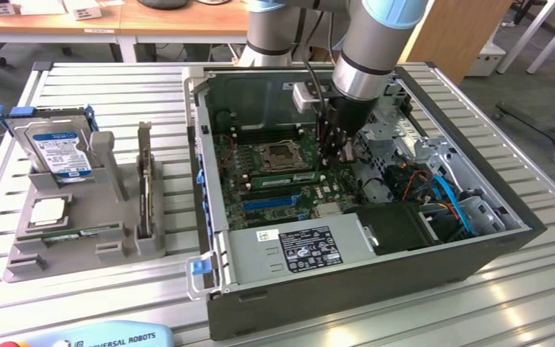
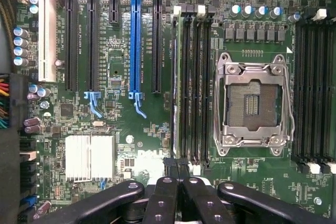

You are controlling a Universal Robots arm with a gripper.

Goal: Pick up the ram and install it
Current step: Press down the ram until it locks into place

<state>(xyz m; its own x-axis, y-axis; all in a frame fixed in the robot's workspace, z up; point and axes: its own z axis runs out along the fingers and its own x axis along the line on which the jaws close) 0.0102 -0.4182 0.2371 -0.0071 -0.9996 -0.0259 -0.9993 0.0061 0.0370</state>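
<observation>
Green ram (image 2: 175, 90) stands in its slot beside the empty processor socket (image 2: 254, 103); my hand (image 2: 178, 174), pressed together, bears on its end. Seating step: firm, straight pressure seems needed.

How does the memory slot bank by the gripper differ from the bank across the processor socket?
The near bank carries the ram in its outermost slot; the far bank looks empty. The shut gripper sits over the near bank's end; nothing is over the far bank. Both are black parallel slots with white latches.
</observation>
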